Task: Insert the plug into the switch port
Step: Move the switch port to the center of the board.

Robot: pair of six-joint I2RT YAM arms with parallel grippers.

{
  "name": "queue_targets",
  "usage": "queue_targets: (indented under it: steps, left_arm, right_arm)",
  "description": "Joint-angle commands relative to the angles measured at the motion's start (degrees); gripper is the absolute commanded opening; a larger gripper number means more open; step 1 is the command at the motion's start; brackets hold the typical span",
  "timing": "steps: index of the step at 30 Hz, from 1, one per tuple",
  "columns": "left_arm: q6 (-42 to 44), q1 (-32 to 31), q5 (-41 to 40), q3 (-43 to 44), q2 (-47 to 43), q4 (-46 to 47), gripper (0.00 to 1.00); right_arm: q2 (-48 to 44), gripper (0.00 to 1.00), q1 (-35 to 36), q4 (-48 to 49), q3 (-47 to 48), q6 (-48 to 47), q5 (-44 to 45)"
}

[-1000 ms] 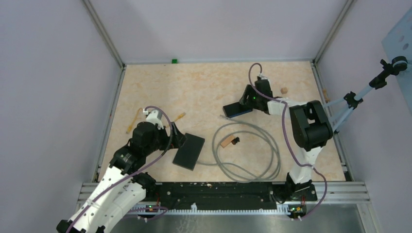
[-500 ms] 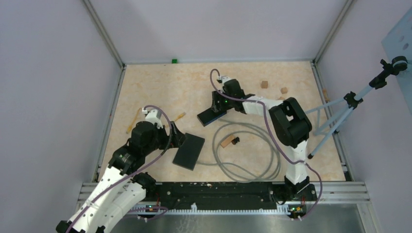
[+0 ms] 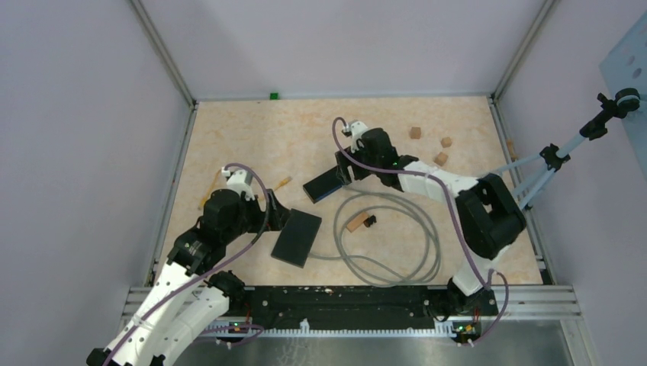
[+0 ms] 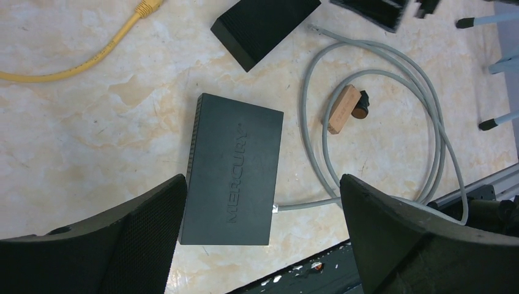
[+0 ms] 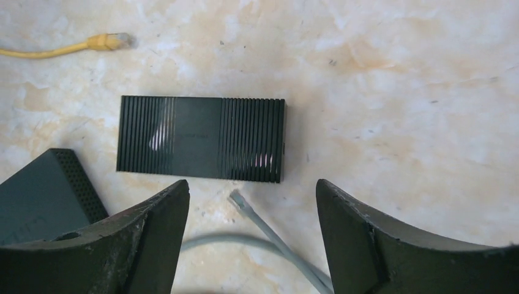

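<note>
The black Mercury switch lies flat on the table, under my open, empty left gripper. In the top view the switch sits just right of that gripper. A grey cable coils to the switch's right, and one end touches the switch's side. The cable's free plug lies on the table between the jaws of my open right gripper, just below a ribbed black box. The right gripper hovers by that box.
A wooden block with a black piece lies inside the cable coil. A yellow cable lies at the left. Three small wooden cubes sit back right, and a tripod stands at the right wall.
My right arm swung left across the table, and the ribbed black box shifted left with it to sit near the switch. The left arm has barely moved.
</note>
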Motion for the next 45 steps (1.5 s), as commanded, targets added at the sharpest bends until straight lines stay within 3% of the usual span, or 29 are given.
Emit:
queue_targets:
  steps: [1, 8, 19, 26, 35, 39, 45]
  left_arm:
    - [2.6, 0.2, -0.2, 1.2, -0.2, 4.0, 0.99]
    - [4.4, 0.2, 2.3, -0.8, -0.1, 8.4, 0.99]
    - [6.6, 0.2, 6.2, -1.5, -1.5, 9.6, 0.99]
    - [6.9, 0.2, 6.0, -1.5, -1.8, 9.2, 0.99]
    - [7.0, 0.2, 5.6, -1.6, -2.2, 9.3, 0.99]
    - [7.0, 0.2, 5.5, -1.6, -2.2, 9.4, 0.99]
    - [6.4, 0.2, 5.8, -1.7, -2.9, 10.6, 0.99]
  right_arm:
    - [-10.1, 0.75, -0.1, 0.5, -3.9, -6.1, 3.6]
    - [-14.4, 0.72, -0.2, -3.6, -9.1, -11.8, -0.2]
    - [-9.3, 0.67, -0.1, -1.5, -8.3, -29.9, -8.8]
    - [-1.0, 0.53, -0.2, -4.4, -2.4, -32.1, -6.1]
    - [4.7, 0.45, -0.1, -2.5, -1.4, -30.8, 0.1]
    - [5.2, 0.34, -0.2, -3.9, -0.8, -30.7, 0.2]
    - [1.0, 0.04, -0.2, -7.0, -1.1, -30.4, -0.7]
